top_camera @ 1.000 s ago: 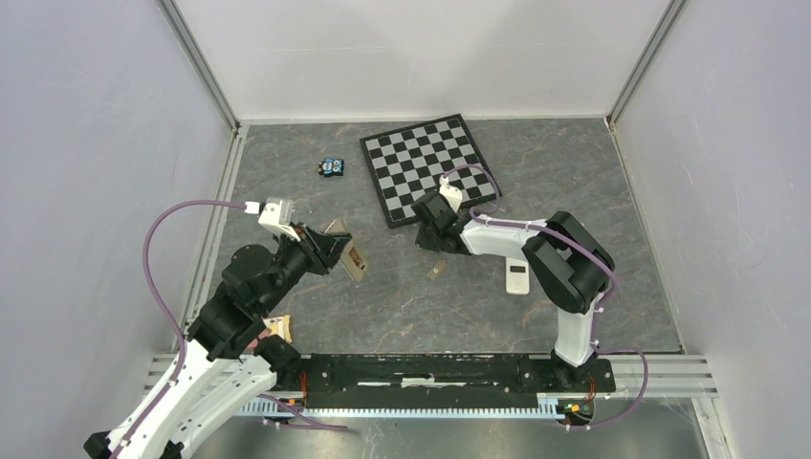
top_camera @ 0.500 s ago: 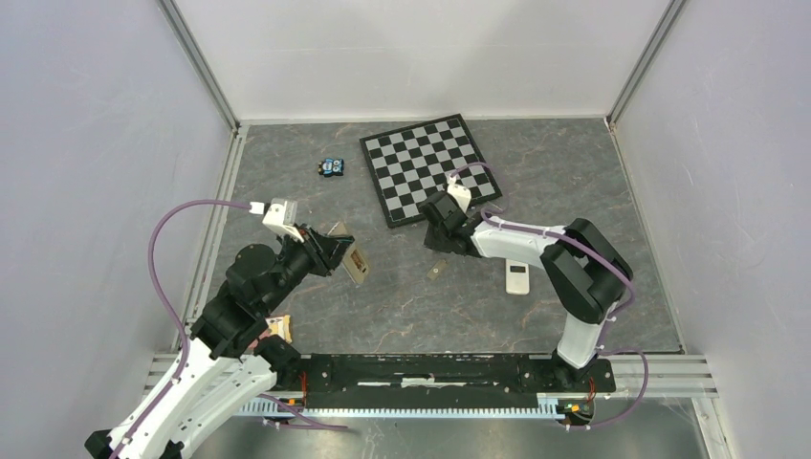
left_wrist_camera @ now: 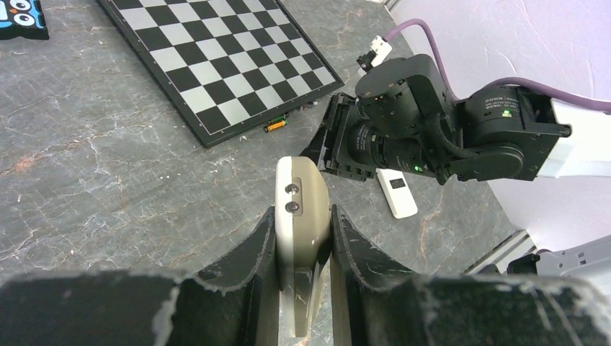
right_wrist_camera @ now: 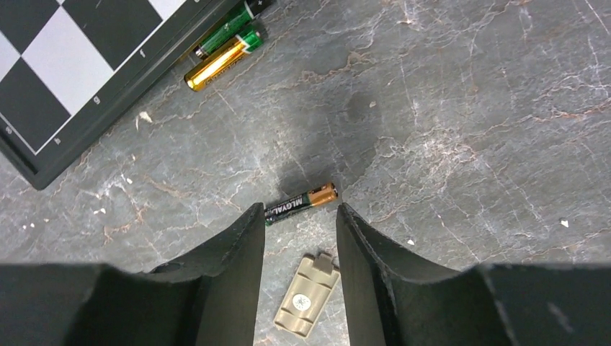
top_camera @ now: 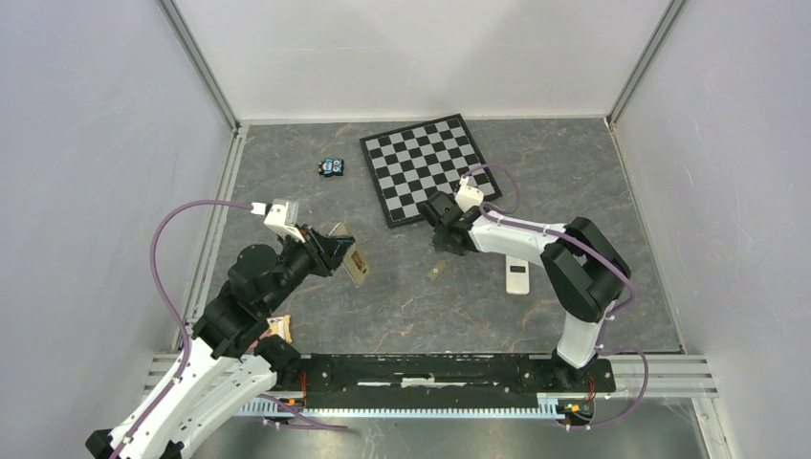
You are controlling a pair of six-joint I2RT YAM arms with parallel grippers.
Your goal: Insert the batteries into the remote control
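Note:
My left gripper (top_camera: 337, 251) is shut on the remote control (top_camera: 352, 259) and holds it on edge above the floor. In the left wrist view its tan end (left_wrist_camera: 302, 209) sits between the fingers. My right gripper (top_camera: 443, 239) is open and points down. In the right wrist view (right_wrist_camera: 300, 210) a dark battery with an orange end (right_wrist_camera: 301, 204) lies on the floor just at the fingertips, across the gap. Two more batteries (right_wrist_camera: 220, 63) lie side by side against the chessboard's edge, and they also show in the left wrist view (left_wrist_camera: 277, 124).
A tan battery cover (right_wrist_camera: 307, 304) lies on the floor between the right fingers; it also shows from above (top_camera: 435, 272). A chessboard (top_camera: 430, 167) lies behind. A white device with a dark display lies to the right. A small blue item (top_camera: 332, 167) sits at the back left.
My right gripper has shifted a little right, and its wrist has turned. The left arm holds the remote still.

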